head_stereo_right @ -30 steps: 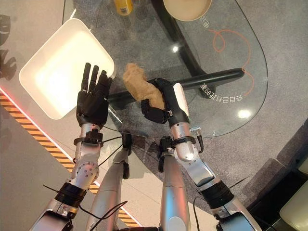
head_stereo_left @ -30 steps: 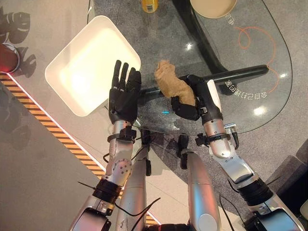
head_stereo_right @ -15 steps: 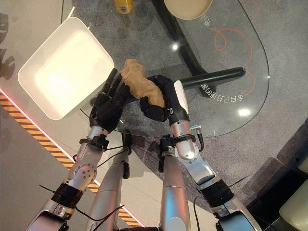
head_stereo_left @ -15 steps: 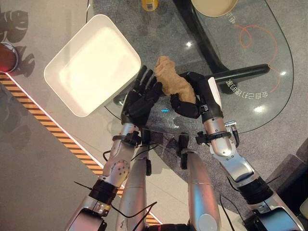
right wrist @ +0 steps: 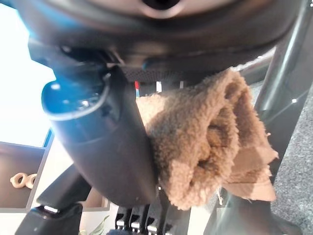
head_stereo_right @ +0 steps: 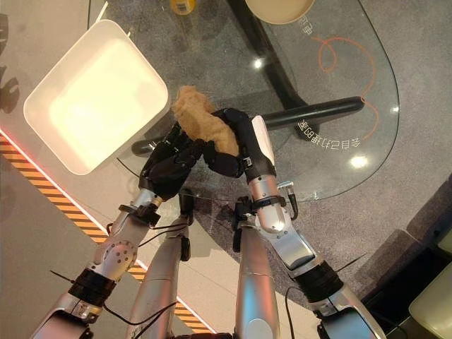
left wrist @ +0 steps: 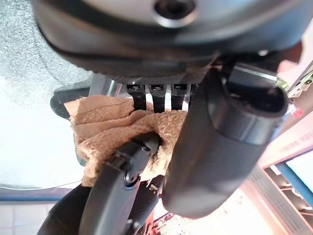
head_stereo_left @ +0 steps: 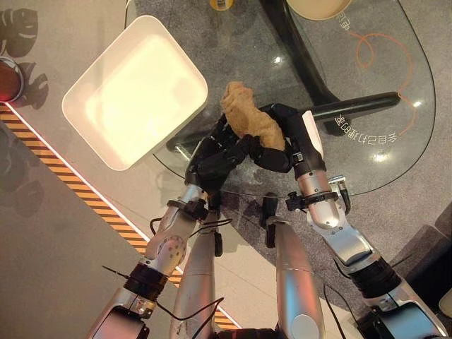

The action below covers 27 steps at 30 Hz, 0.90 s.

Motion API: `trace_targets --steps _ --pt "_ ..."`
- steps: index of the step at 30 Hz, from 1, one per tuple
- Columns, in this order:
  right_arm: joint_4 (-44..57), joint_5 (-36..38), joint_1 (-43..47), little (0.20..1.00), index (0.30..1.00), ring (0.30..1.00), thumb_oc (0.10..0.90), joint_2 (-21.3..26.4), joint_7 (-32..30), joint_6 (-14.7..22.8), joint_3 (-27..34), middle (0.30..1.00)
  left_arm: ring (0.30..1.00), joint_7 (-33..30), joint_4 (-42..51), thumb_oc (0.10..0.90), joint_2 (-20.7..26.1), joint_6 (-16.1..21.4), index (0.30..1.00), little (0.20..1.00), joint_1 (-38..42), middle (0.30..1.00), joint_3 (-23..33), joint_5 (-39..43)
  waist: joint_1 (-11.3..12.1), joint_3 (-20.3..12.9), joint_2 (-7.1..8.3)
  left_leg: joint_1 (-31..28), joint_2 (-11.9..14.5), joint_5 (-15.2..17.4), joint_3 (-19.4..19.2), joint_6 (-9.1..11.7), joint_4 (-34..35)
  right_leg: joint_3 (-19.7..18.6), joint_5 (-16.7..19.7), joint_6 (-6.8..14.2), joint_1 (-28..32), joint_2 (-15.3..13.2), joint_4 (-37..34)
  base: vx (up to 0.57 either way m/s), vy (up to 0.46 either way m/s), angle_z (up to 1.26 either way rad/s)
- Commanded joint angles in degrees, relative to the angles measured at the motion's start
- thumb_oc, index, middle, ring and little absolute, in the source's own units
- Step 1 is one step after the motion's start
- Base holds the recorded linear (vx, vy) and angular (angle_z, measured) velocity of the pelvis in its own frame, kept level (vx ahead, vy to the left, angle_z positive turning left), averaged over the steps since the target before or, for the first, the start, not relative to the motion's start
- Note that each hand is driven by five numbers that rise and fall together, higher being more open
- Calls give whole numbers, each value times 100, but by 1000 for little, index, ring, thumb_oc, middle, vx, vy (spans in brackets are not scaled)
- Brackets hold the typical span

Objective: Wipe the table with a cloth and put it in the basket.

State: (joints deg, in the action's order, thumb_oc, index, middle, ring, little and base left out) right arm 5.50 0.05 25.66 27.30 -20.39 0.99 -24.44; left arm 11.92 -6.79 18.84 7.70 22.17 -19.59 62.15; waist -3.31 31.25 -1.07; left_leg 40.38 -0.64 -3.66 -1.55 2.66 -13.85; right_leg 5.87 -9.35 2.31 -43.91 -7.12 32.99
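A crumpled tan cloth is held up over the near edge of the glass table. My right hand is shut on it from the right, with its thumb pressed against the cloth. My left hand meets it from the left, fingers spread behind the cloth's lower part. The two hands touch around the cloth. The white square basket stands to the left, partly over the table's left edge, with nothing in it.
A yellow bottle and a beige bowl stand at the table's far side. The table's dark leg bars show through the glass. A striped yellow-black line crosses the floor at the left.
My left hand swung right from beside the basket to the cloth and kept its fingers spread. The right hand kept hold of the cloth, nearly still.
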Motion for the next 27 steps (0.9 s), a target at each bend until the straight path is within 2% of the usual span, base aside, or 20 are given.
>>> trace_targets --steps 1,5,6,9,15,24,25,26,27 --pt "1439 -246 680 200 300 300 100 -25 129 967 -34 300 900 580 1036 800 -110 79 900 900 115 900 -210 127 -35 -146 12 13 -423 690 -385 -506 -822 -248 1035 -13 287 574 -1471 0 0 0" --pt "1568 -445 774 200 300 300 100 22 647 1010 -199 300 900 543 1031 800 -106 53 900 900 121 900 -222 318 -19 -146 24 43 -430 679 -358 -494 -833 -237 1040 -3 274 561 -1473 0 0 0" --pt "1649 -473 878 200 300 300 100 66 1015 895 -332 300 900 582 1022 800 -131 53 900 900 134 900 -209 416 -6 -146 25 50 -433 670 -348 -494 -824 -233 1040 -5 258 563 -1469 0 0 0" --pt "1663 -540 1065 200 300 300 100 166 1534 668 -639 300 900 659 1018 800 -173 74 900 900 166 900 -177 680 32 -146 26 64 -438 656 -337 -489 -818 -203 1030 -14 259 547 -1477 0 0 0" --pt "1560 -527 1299 200 300 300 100 340 1556 514 -1059 300 900 889 1061 800 -212 265 900 900 212 900 -245 1313 91 -146 59 69 -445 656 -291 -481 -824 -153 1015 -14 281 517 -1483 0 0 0" --pt "1410 -440 1415 200 300 300 100 342 1394 565 -1079 300 900 917 998 800 -277 298 900 900 316 900 -241 1506 91 -146 102 128 -452 665 -274 -482 -879 -157 1006 -23 228 536 -1447 0 0 0" --pt "1436 -437 1378 200 300 300 100 356 1346 568 -1064 300 839 923 1032 729 -262 316 839 829 297 839 -255 1552 90 -146 103 130 -455 663 -270 -485 -877 -159 1012 -25 226 538 -1451 0 0 0" --pt "1441 -446 1360 200 300 300 100 335 1311 567 -1052 300 300 968 1036 100 -268 322 300 200 295 300 -266 1590 88 -146 107 125 -460 668 -269 -489 -877 -168 1012 -26 226 543 -1451 0 0 0" --pt "1445 -446 1356 200 300 300 100 328 1292 562 -1043 300 300 984 1030 100 -274 321 300 200 299 300 -272 1595 86 -146 113 127 -461 671 -268 -491 -880 -169 1013 -29 225 545 -1452 0 0 0"
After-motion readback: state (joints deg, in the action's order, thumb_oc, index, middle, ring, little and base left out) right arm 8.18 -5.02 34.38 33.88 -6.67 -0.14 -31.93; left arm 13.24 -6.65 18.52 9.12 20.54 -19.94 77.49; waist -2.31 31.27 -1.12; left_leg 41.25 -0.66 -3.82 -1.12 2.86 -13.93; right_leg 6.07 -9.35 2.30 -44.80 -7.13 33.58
